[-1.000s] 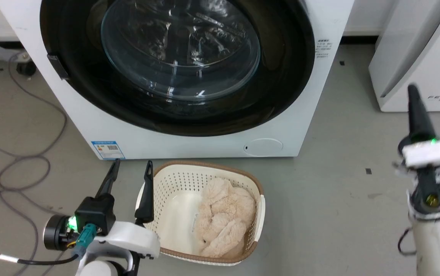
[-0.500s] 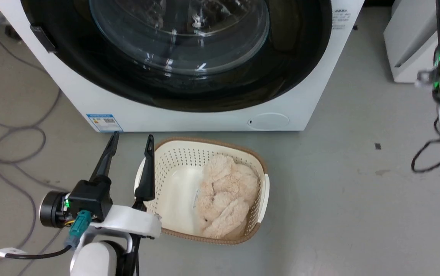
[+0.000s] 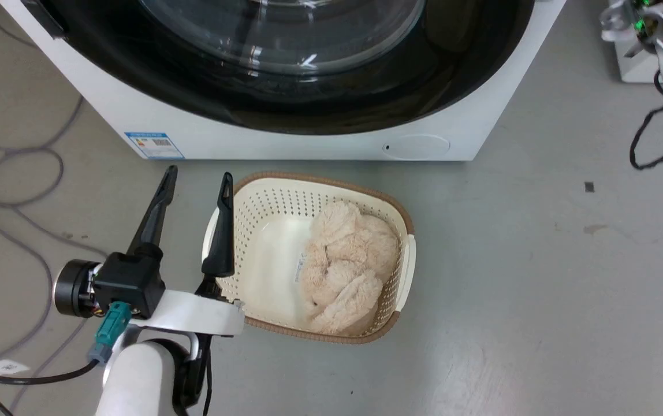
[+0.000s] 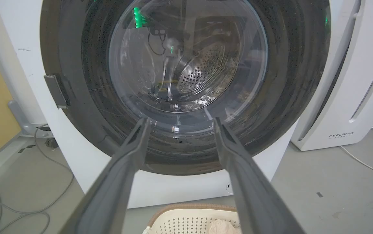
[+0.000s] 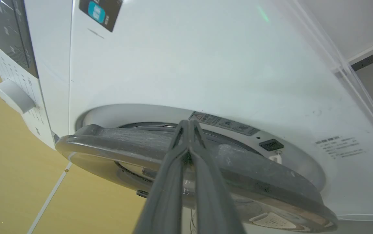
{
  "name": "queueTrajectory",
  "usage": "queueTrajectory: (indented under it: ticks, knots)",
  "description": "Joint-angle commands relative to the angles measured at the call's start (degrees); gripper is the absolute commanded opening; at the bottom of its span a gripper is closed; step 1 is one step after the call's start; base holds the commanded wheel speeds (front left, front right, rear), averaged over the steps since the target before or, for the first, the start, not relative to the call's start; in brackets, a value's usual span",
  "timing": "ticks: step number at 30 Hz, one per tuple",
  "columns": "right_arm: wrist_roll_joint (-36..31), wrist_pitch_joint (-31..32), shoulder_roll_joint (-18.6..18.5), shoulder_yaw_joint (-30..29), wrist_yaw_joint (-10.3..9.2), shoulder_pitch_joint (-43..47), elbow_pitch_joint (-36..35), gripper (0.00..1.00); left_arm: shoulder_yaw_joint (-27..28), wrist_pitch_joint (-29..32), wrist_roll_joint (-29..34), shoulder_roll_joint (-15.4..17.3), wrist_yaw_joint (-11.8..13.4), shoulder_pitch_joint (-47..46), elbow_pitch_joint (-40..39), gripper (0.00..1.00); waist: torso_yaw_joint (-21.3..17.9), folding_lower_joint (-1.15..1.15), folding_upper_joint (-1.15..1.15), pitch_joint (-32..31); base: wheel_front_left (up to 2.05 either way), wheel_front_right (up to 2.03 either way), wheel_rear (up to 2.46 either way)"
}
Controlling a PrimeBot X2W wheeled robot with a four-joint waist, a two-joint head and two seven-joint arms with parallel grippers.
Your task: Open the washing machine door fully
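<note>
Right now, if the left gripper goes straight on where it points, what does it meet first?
Most likely the door, around the lower edge of its glass bowl. The left gripper stands open, and nothing shows between them, though the depth is unclear.

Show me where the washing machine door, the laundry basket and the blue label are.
washing machine door (image 4: 186, 65): left wrist view, on the clear glass bowl centre.
laundry basket (image 3: 274, 260): head view, on its bare inner floor.
blue label (image 3: 154, 145): head view, on the label's middle.

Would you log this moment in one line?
washing machine door: ajar | right gripper: shut, at rim | left gripper: open, empty
</note>
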Motion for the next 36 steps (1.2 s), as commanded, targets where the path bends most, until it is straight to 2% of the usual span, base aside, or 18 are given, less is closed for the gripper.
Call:
queueTrajectory:
  ticks: [1,15,24,28,36]
  knots:
    - [1.0,0.8,0.1,0.9,0.05,-2.5,1.6,0.0,-0.1,-0.6,-0.5,0.2,-0.2,-1.1,-0.3,1.0,0.2,-0.01,0.0,0.7,0.0,0.0,0.0]
    - [4.1,10.4,1.4,10.6,0.05,-16.2,12.2,0.0,-0.7,-2.3,-1.3,0.0,-0.6,-4.2,-0.8,1.0,0.7,-0.01,0.0,5.4,0.0,0.0,0.0]
    - [9.4,20.9,0.9,14.6,0.06,-20.8,15.5,0.0,-1.6,-3.4,-2.0,-0.1,-0.7,-5.5,-0.5,1.0,0.7,-0.01,0.0,6.4,0.0,0.0,0.0]
    - [11.8,25.2,0.5,15.8,0.06,-20.9,15.7,0.0,-1.9,-3.7,-2.3,-0.1,-0.6,-5.6,-0.2,1.0,0.7,-0.01,0.0,5.8,0.0,0.0,0.0]
    - [12.1,30.2,0.2,17.3,0.06,-13.5,11.6,0.0,-1.8,-3.7,-2.0,-0.1,0.1,-4.0,1.3,1.0,0.5,-0.01,0.0,2.4,0.0,0.0,0.0]
